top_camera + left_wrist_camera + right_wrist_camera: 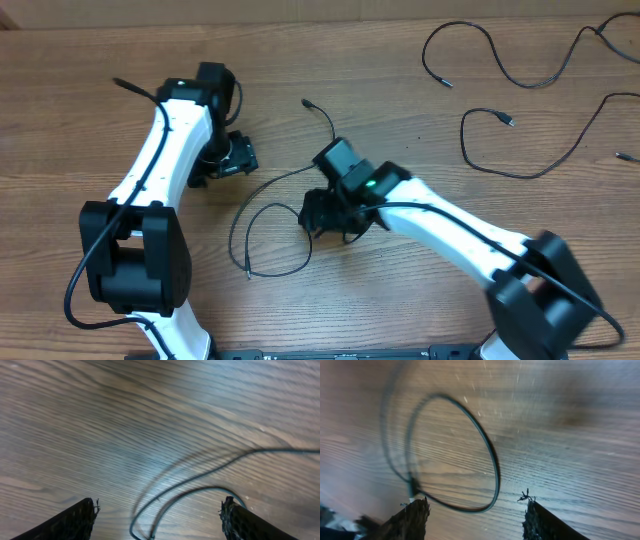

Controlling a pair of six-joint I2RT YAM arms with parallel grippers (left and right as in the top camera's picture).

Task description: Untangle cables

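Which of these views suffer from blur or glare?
Overhead view: sharp except for the blurred right arm, and evenly lit, the thin black cables crisp on the brown wooden table. Left wrist view: grain smeared by motion blur, pale glare mid-frame, a cable strand soft. Right wrist view: the looped cable streaked, a faint double beside it.

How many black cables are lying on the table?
4: looped cable in the middle, long cable at top right, curvy cable below it, cable tip at the right edge. More may hide under the arms.
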